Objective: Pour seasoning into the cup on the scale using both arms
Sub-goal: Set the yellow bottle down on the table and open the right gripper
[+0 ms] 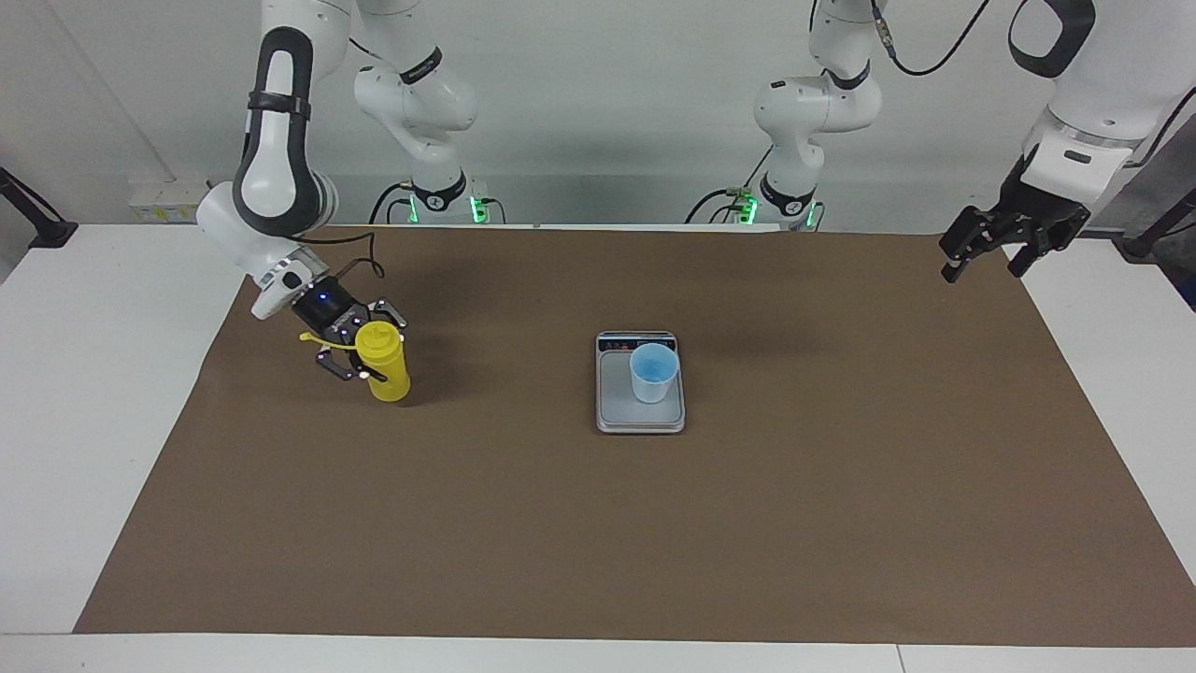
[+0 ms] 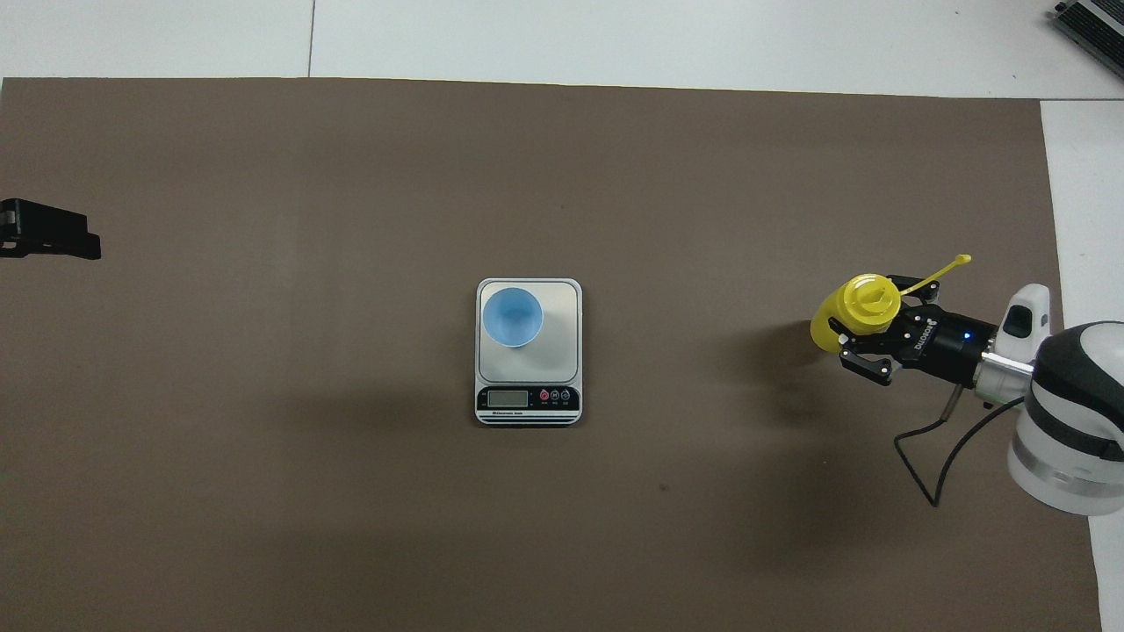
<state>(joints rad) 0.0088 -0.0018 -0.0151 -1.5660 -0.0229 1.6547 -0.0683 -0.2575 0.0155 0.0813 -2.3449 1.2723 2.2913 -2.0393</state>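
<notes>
Toward the right arm's end of the table, your right end effector grips the seasoning slightly tilted, well apart from the cup on the scale; a loose hold could let it slip, while your left end effector waits open.

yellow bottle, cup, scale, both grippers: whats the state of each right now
yellow bottle: held slightly tilted at the right arm's end, cap off and hanging by its strap
right gripper: around the bottle's upper part, fingers either side
cup: upright on the scale, no contents visible
scale: flat at mid table, display edge toward the robots
left gripper: open, raised over the mat's edge at the left arm's end, waiting
</notes>
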